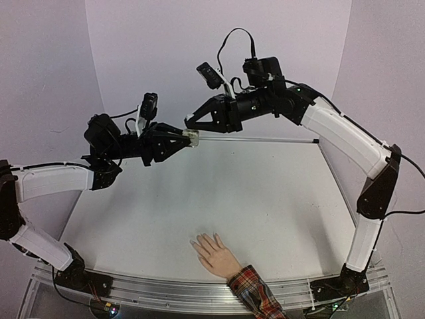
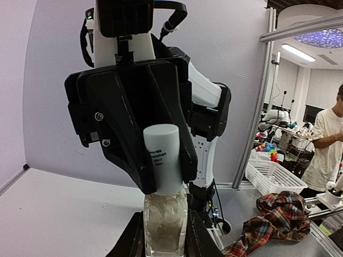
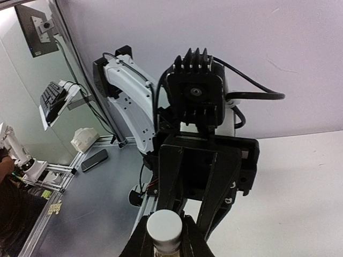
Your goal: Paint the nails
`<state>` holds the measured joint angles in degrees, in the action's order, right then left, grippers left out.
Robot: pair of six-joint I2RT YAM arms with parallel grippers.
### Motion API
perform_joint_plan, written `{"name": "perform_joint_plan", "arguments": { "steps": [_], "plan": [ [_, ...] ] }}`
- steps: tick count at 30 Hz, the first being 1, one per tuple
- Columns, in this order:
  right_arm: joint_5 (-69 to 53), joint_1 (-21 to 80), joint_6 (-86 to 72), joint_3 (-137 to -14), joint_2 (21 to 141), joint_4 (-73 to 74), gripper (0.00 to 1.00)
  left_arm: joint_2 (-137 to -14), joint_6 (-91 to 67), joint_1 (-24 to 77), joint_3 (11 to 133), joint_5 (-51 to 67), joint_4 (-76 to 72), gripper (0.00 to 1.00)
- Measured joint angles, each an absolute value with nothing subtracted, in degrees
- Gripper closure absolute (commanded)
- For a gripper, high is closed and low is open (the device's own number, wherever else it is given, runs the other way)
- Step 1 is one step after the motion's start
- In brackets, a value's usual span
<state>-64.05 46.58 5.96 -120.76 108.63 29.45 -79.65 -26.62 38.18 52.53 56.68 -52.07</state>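
A flesh-coloured mannequin hand [image 1: 214, 256] with a red plaid cuff [image 1: 255, 294] lies palm down at the table's near edge. Its nails [image 1: 196, 245] are too small to make out. My left gripper [image 1: 188, 139] is shut on a small glass polish bottle [image 2: 165, 222], held high over the far left of the table. My right gripper [image 1: 190, 125] faces it and is shut on the bottle's white cap [image 2: 161, 155]. That cap also shows in the right wrist view [image 3: 163, 226] between my right fingers [image 3: 140, 242]. Both grippers are far above and behind the hand.
The white table [image 1: 265, 199] is walled by purple panels at the back and sides. Beyond the table's right side, the left wrist view shows a white basket [image 2: 273, 176], a plaid cloth [image 2: 273, 214] and a person [image 2: 329, 144].
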Motion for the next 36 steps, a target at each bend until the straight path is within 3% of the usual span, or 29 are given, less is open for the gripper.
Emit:
{"name": "perform_joint_plan", "arguments": {
  "steps": [10,14,19,24,31,33,36],
  "plan": [
    [-45.09,47.75,2.53,-114.92,105.93,23.81,1.0,-74.51,-12.59,38.47,52.38,39.93,-34.6,1.0],
    [-30.41,50.0,-2.06,-114.32,106.21,23.09,1.0,-74.24,-7.99,38.7,52.47,30.78,-29.92,1.0],
    [-1.08,56.89,-12.83,-119.31,110.03,24.79,1.0,-74.94,-4.09,39.37,53.46,19.66,-26.86,1.0],
    [19.78,61.67,-20.84,-130.49,117.37,30.66,0.79,-76.98,-2.79,39.74,54.43,14.64,-27.79,1.0],
    [23.14,63.16,-22.91,-132.86,117.48,40.03,0.21,-78.56,-4.27,38.42,54.54,11.04,-32.69,1.0],
    [21.16,63.13,-22.63,-132.24,116.25,41.73,0.15,-78.43,-4.78,37.87,54.54,10.36,-33.66,1.0],
    [15.66,62.24,-20.35,-128.94,111.56,43.55,0.14,-77.61,-5.57,37.82,53.96,10.28,-33.6,1.0]
  ]
}}
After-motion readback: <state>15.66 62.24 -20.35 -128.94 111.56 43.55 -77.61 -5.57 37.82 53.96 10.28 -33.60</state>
